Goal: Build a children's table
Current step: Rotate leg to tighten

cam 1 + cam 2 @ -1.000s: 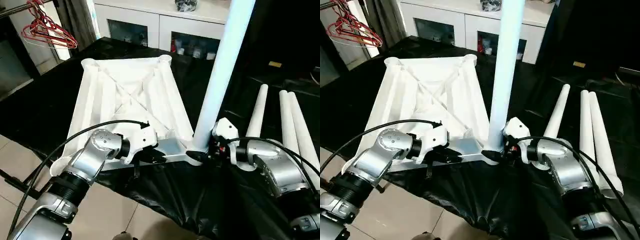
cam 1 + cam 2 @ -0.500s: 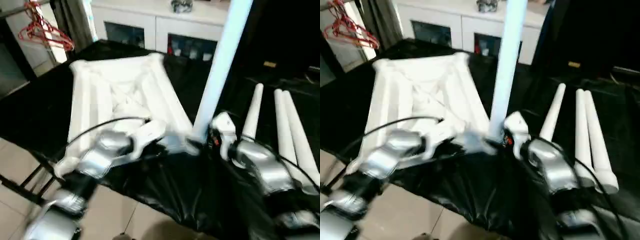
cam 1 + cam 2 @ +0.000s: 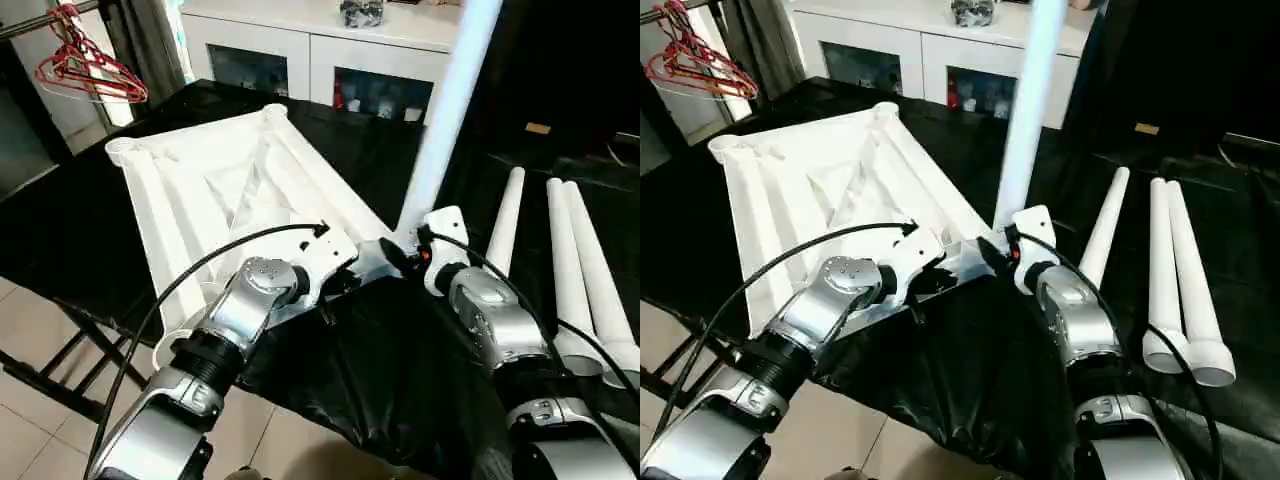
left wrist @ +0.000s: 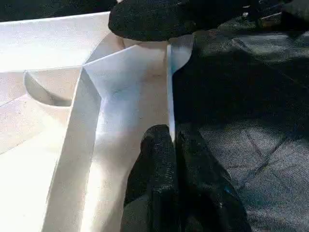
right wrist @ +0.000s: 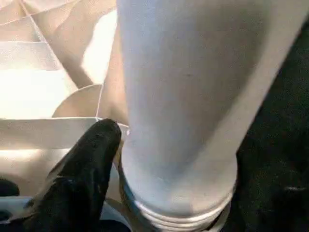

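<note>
The tabletop (image 3: 215, 190) is smooth white plastic with a soft sheen – so are the upright leg (image 3: 440, 120) and the three loose legs (image 3: 565, 260). Under them lies a black cloth (image 3: 400, 370), slightly glossy and wrinkled, finely woven up close. The forearms (image 3: 500, 325) are brushed silver metal – the fingers (image 4: 164, 169) matt black, faintly grainy.

White table top (image 3: 215, 190) lying underside up on black cloth (image 3: 400, 370), one leg (image 3: 445, 115) standing upright at its near corner, left gripper (image 3: 340, 283) and right gripper (image 3: 395, 255) reaching there, three legs (image 3: 575, 260) lying aside, red hangers (image 3: 85, 70) hanging behind
</note>
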You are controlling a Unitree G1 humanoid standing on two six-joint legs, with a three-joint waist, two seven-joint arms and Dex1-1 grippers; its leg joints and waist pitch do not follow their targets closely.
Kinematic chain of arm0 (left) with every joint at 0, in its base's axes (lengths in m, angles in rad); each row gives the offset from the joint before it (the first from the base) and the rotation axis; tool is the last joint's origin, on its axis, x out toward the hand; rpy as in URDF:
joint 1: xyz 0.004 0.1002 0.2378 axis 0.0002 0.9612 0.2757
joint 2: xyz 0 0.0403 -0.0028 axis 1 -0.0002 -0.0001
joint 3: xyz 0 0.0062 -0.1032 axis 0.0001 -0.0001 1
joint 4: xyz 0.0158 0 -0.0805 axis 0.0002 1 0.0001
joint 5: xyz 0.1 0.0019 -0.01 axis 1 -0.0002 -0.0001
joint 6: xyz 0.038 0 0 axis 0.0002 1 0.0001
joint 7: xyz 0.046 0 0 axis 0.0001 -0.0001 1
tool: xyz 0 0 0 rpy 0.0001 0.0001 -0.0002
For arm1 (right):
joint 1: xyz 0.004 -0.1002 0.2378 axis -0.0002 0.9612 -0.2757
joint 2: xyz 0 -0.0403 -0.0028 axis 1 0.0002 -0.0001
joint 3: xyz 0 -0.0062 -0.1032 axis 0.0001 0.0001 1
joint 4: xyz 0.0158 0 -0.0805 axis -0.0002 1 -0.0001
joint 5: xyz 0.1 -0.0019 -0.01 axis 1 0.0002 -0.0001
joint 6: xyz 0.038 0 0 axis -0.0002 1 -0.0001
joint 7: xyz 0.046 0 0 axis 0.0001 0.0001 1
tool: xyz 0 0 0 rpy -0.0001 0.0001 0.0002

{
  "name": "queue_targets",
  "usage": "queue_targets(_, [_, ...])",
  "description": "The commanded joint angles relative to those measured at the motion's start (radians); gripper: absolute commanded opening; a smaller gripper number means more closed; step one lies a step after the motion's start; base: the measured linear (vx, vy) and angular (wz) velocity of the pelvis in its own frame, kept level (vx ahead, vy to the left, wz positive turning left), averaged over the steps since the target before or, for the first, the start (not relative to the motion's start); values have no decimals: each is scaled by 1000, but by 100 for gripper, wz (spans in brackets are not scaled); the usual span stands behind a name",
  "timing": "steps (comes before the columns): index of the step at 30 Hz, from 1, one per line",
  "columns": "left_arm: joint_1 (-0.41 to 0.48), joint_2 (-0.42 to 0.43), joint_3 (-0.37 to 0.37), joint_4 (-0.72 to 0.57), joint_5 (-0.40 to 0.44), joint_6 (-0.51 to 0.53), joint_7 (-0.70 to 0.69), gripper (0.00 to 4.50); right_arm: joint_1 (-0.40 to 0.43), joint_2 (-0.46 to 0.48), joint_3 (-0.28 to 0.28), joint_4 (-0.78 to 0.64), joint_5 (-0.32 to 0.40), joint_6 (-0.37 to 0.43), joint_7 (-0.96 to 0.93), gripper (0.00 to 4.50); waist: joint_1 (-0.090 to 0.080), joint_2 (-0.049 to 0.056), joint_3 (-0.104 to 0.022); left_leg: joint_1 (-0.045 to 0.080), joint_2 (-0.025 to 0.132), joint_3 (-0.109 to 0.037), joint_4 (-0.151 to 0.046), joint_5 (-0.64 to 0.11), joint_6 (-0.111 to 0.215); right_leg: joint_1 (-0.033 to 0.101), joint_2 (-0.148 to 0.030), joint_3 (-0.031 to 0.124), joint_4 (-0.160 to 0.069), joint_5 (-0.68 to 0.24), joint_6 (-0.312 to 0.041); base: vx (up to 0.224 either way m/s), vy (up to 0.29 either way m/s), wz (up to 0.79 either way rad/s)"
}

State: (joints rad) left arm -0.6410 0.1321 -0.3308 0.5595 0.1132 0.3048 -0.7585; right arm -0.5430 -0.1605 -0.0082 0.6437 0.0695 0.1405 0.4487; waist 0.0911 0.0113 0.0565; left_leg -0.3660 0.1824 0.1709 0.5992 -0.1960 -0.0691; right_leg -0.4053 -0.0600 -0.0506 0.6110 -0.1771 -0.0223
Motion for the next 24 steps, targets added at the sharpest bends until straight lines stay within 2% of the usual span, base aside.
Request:
queue_targets(1, [-1, -11, -32, -66, -17, -45, -44, 0, 16, 17, 84, -7, 3, -2, 95, 369, 4, -6, -69, 3, 42, -14, -71, -143, 53, 58, -85, 42, -75, -198, -207, 0, 0, 0])
queue_targets(7, [35, 42, -34, -111, -41, -71, -135, 0, 46, -66, 108, -76, 18, -35, 264, 369, 3, -5, -70, 1, 44, -13, -68, -121, 79, 61, -84, 42, -67, -120, -232, 0, 0, 0])
queue_targets(12, [53, 76, -33, -145, -67, -74, -201, 0, 64, -120, 114, -126, 42, -37, 378, 369, 5, -5, -69, 4, 46, -11, -68, -130, 83, 58, -83, 43, -68, -134, -240, 0, 0, 0])
queue_targets(16, [85, 138, -45, -201, -94, -103, -319, 0, 89, -194, 131, -193, 70, -7, 509, 369, 8, -4, -67, 4, 48, -12, -70, -148, 84, 58, -83, 42, -70, -163, -234, 0, 0, 0])
queue_targets(21, [96, 185, -49, -212, -92, -117, -374, 0, 110, -238, 147, -220, 56, -13, 570, 369, 11, -3, -65, 7, 48, -11, -71, -160, 73, 54, -83, 43, -74, -200, -226, 0, 0, 0])
queue_targets(24, [100, 211, -52, -217, -94, -122, -401, 0, 120, -252, 150, -233, 64, -4, 599, 346, 15, -3, -66, 7, 48, -11, -71, -159, 66, 54, -82, 43, -74, -206, -222, 0, 0, 0])
